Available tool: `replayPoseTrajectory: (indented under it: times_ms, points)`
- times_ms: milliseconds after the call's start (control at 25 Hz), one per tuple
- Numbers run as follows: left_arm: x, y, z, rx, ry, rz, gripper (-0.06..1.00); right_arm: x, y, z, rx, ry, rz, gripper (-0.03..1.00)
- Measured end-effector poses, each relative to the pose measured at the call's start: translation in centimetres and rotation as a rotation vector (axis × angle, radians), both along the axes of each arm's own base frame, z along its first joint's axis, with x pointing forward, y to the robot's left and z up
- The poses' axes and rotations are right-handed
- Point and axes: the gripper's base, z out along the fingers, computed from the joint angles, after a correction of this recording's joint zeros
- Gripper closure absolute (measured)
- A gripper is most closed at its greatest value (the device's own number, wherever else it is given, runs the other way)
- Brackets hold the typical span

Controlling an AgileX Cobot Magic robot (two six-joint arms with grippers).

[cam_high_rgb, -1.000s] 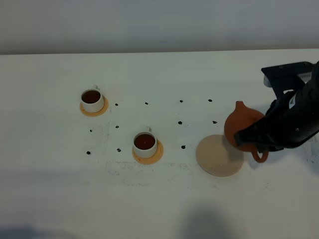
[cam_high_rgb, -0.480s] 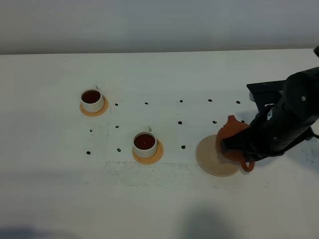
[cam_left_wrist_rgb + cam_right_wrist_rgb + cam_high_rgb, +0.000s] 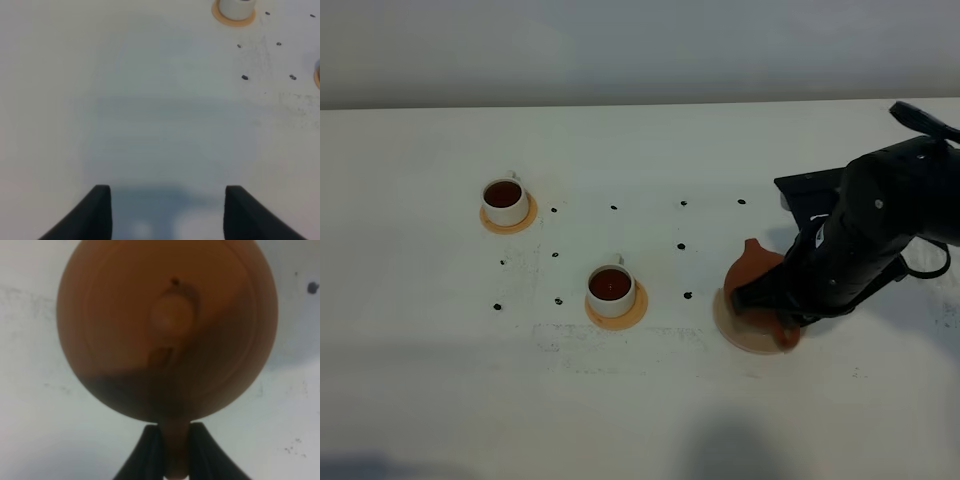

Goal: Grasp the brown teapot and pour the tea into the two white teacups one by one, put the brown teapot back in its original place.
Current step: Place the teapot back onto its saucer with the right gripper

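- From the high exterior camera, the right gripper (image 3: 782, 312) is holding the brown teapot (image 3: 755, 278) over the round beige coaster (image 3: 740, 332) at the right of the table (image 3: 640, 420); the arm is covering much of the pot, so I cannot tell whether its base is touching the coaster or hanging just above it
- The two white teacups (image 3: 506, 201) (image 3: 611, 290) are sitting on their small orange coasters well to the left, one farther and one nearer, both showing dark tea (image 3: 610, 283) inside
- The left wrist camera is showing the left gripper (image 3: 167, 212) with its jaws standing apart over bare table, holding nothing; one cup on its orange coaster (image 3: 235, 11) is peeking in at the edge of that picture
- The right wrist camera is looking straight down on the teapot's lid and knob (image 3: 171, 316), and the right gripper's fingers (image 3: 150, 452) are pinching together on the loop handle (image 3: 175, 447), the round body lying just beyond the fingertips
- The pot is looking like rigid, brittle clay, probably fairly heavy, and smooth enough to swing in a narrow pinch
- The handle seems the sensible place to hold it, since the body looks too wide and rounded for these jaws, and it is calling for a gentle, level set-down
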Motion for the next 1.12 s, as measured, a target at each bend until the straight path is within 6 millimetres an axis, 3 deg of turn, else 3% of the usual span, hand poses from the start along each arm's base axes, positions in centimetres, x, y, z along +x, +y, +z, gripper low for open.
replayPoseTrajectory:
  times_ms: [320, 800, 920, 1120]
  points:
    - [0.0, 0.0, 0.0, 0.0, 0.0, 0.0, 0.47, 0.3, 0.1, -1.8, -0.027, 0.038, 0.003, 0.85]
    - [0.0, 0.0, 0.0, 0.0, 0.0, 0.0, 0.47, 0.5, 0.2, -1.9, -0.021, 0.027, 0.005, 0.83]
    - [0.0, 0.0, 0.0, 0.0, 0.0, 0.0, 0.47, 0.6, 0.3, -1.9, -0.017, 0.018, 0.005, 0.73]
    - [0.0, 0.0, 0.0, 0.0, 0.0, 0.0, 0.47, 0.7, 0.3, -1.9, -0.015, 0.01, 0.006, 0.45]
